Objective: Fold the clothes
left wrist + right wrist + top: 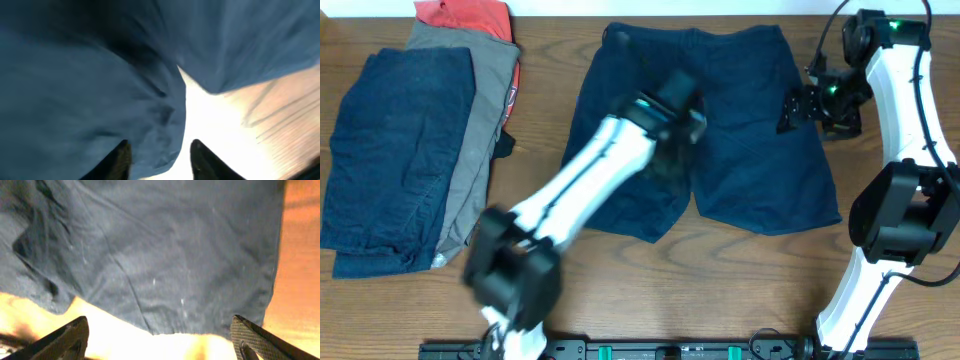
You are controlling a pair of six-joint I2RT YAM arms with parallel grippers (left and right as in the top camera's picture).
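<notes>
Dark navy shorts point(740, 110) lie spread flat on the wooden table, waistband at the far edge, legs toward the front. My left gripper point(672, 160) is open just above the crotch of the shorts; in the left wrist view its fingers point(160, 160) straddle the hem of the left leg point(100, 100). My right gripper point(798, 110) is open and empty at the right side of the shorts; in the right wrist view its fingers point(160, 337) are spread wide below the cloth edge point(165, 255).
A pile of folded clothes point(410, 150) lies at the left: navy on top, grey under it, red point(465, 15) at the back. Bare wood point(740, 280) lies in front of the shorts.
</notes>
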